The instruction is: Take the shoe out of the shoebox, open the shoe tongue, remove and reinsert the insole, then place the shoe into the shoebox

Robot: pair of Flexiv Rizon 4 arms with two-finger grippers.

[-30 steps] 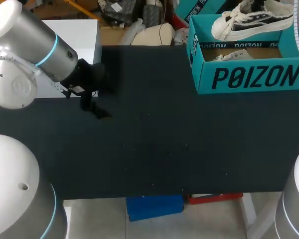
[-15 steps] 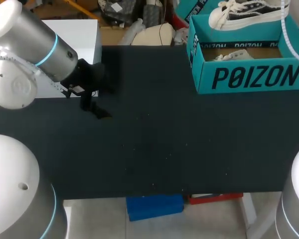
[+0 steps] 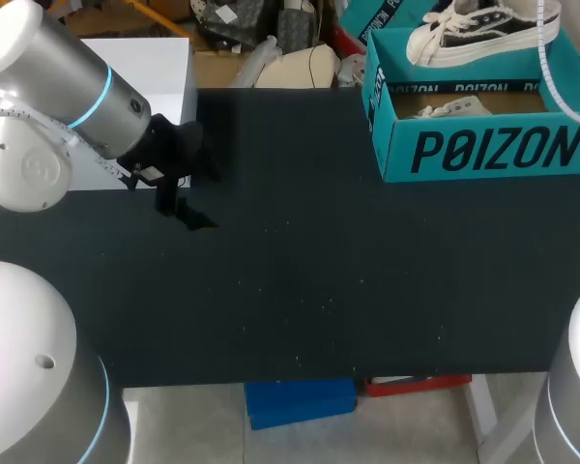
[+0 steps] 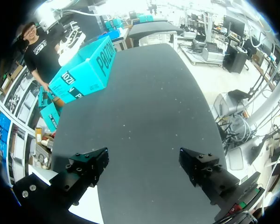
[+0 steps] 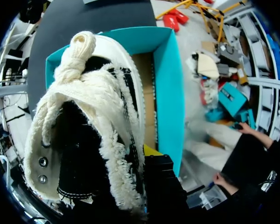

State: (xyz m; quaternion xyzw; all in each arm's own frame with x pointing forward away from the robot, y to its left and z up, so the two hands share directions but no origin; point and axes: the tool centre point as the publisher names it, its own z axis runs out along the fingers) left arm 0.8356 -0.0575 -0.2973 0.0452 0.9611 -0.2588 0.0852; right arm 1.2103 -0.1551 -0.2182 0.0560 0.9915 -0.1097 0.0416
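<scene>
The right gripper (image 5: pixel 141 161) grips the shoe (image 5: pixel 84 116) by its side, one yellow-tipped finger (image 5: pixel 151 150) against the outside and the other hidden by the shoe. It holds the shoe aloft, toe ahead, over the open shoebox (image 5: pixel 170 93), where a second shoe (image 3: pixel 449 108) lies. The left gripper (image 4: pixel 144 165) hangs over the table (image 4: pixel 144 102) with its fingers spread wide, well apart from the shoebox.

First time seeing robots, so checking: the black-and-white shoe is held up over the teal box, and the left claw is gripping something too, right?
Not quite. The left claw is open and empty, as the left wrist view shows. The black-and-white shoe is indeed held up over the teal box.
</scene>
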